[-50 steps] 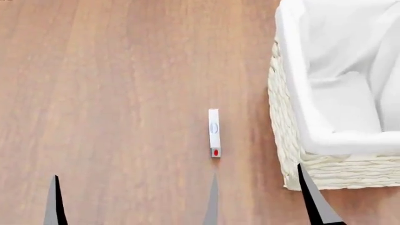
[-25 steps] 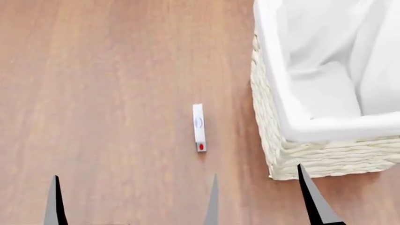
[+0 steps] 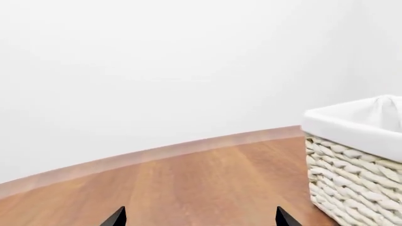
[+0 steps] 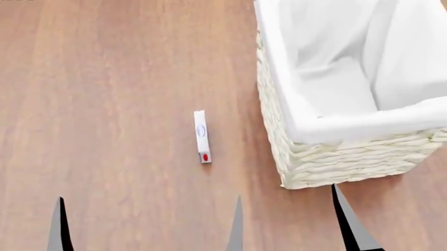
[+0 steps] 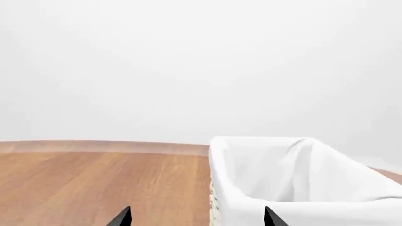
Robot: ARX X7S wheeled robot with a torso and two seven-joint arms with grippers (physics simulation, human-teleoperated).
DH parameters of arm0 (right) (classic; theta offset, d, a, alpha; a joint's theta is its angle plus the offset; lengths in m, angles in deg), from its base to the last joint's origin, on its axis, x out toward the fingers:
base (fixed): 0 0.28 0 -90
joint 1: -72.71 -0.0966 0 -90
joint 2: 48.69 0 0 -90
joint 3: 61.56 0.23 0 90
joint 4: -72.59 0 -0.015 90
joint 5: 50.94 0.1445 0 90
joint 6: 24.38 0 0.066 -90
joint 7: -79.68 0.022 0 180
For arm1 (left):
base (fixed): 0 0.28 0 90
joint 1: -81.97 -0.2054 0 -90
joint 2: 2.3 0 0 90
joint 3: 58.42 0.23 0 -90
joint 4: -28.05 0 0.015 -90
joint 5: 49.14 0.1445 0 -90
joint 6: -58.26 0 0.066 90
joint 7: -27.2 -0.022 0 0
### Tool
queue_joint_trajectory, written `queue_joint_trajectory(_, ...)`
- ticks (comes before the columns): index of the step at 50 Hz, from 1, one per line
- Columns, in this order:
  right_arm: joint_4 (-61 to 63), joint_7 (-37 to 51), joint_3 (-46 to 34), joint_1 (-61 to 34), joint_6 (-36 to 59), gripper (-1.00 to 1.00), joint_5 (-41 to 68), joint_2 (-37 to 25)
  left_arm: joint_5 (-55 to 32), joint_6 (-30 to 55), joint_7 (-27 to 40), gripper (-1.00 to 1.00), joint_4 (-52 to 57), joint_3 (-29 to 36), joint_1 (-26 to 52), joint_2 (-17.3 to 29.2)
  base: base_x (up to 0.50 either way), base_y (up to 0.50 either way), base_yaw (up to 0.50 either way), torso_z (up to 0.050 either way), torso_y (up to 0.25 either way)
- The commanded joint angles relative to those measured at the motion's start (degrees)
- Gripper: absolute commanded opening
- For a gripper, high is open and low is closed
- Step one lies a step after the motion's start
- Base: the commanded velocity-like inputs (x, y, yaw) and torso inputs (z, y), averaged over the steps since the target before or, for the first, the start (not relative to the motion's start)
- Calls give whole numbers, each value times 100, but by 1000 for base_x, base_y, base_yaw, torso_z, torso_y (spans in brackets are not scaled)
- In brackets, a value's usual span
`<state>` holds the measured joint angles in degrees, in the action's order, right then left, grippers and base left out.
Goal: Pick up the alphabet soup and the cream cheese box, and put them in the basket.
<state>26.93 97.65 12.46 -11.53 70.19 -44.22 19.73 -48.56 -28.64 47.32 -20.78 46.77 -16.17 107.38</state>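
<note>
The cream cheese box [image 4: 202, 136], a thin white box with a blue mark and a red oval, lies flat on the wooden floor. To its right stands the basket [image 4: 328, 162], cream wicker with a white cloth lining over its rim; it also shows as the basket [image 3: 351, 183] and the basket [image 5: 251, 155] in the wrist views. My left gripper [image 4: 148, 230] hangs open near the bottom edge, short of the box. My right gripper [image 5: 196, 219] is open in front of the basket's near wall; the head view shows only one of its fingers [image 4: 349, 225]. The alphabet soup is out of view.
A wooden floor [image 4: 104, 104] stretches left of the basket and meets a plain white wall [image 3: 157, 70] along a pale skirting strip.
In the head view the box and the basket have slid left and slightly up, and more of the basket's near wall shows. The finger tips stay at the same spots in the picture.
</note>
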Motion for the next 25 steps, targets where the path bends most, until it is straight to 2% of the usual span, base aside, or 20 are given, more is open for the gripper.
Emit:
queue_joint_trajectory(1, -12, 34, -22, -7, 2, 100, -16, -16, -25, -20, 17, 100, -20, 20, 13, 25, 0, 0, -207, 0, 0)
queue_joint_trajectory(25, -41, 59, -45, -52, -7, 100, 30, -64, -27, 10, 77, 100, -28, 59, 54, 59, 0, 0, -212, 0, 0)
